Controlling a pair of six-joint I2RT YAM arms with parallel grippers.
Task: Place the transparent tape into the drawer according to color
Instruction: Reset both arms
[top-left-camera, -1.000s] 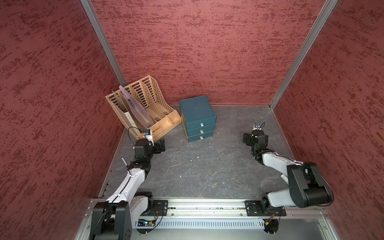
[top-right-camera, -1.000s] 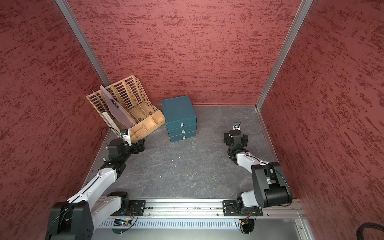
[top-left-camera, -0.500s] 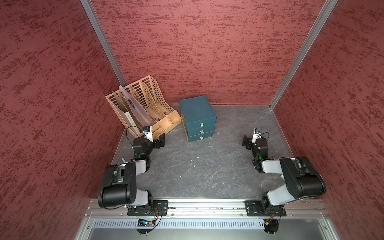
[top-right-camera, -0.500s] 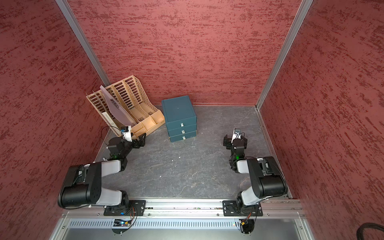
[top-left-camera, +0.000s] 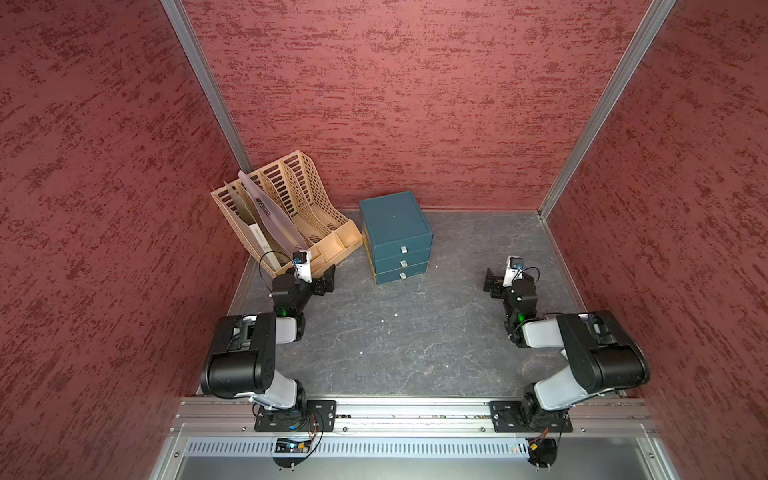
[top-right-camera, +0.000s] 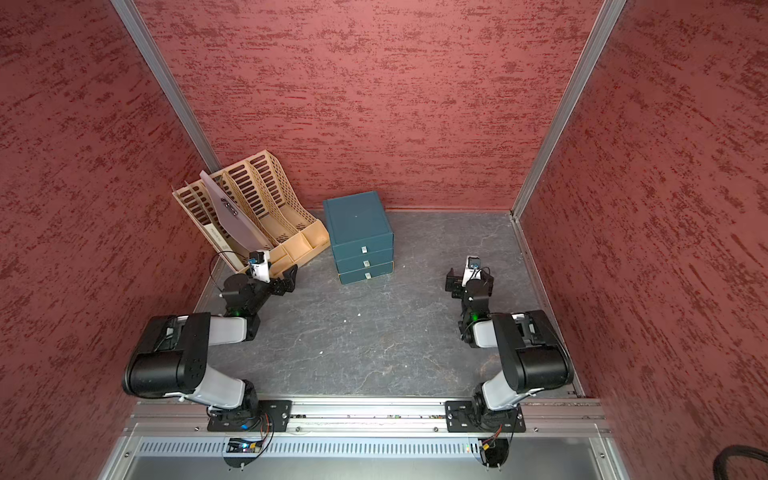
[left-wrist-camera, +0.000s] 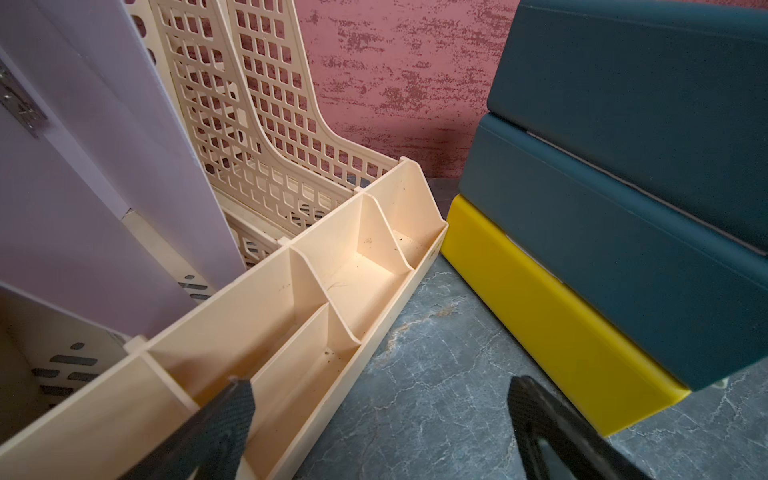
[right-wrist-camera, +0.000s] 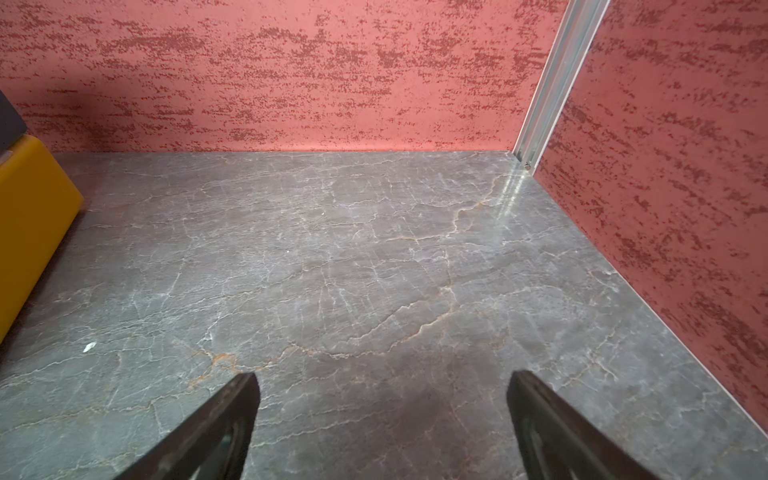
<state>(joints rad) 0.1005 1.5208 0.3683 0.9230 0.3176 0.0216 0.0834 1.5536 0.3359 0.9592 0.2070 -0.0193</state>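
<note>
Both arms (top-left-camera: 245, 353) have been folded back; left pincer (left-wrist-camera: 380, 384) and right pincer (right-wrist-camera: 382, 376) are spread wide, empty. No tape seen (dark teal plastic drawer cabinet (top-left-camera: 397, 237) shut): task judged complete.

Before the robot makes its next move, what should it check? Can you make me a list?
1. Left gripper open and empty: ok.
2. Right gripper open and empty: ok.
3. Tape rolls in sight to pick up: not ok, none shows in any view.
4. A drawer open on the drawer unit: not ok, all three fronts look shut in both top views.
5. Tape already inside the drawers: cannot tell.
</note>
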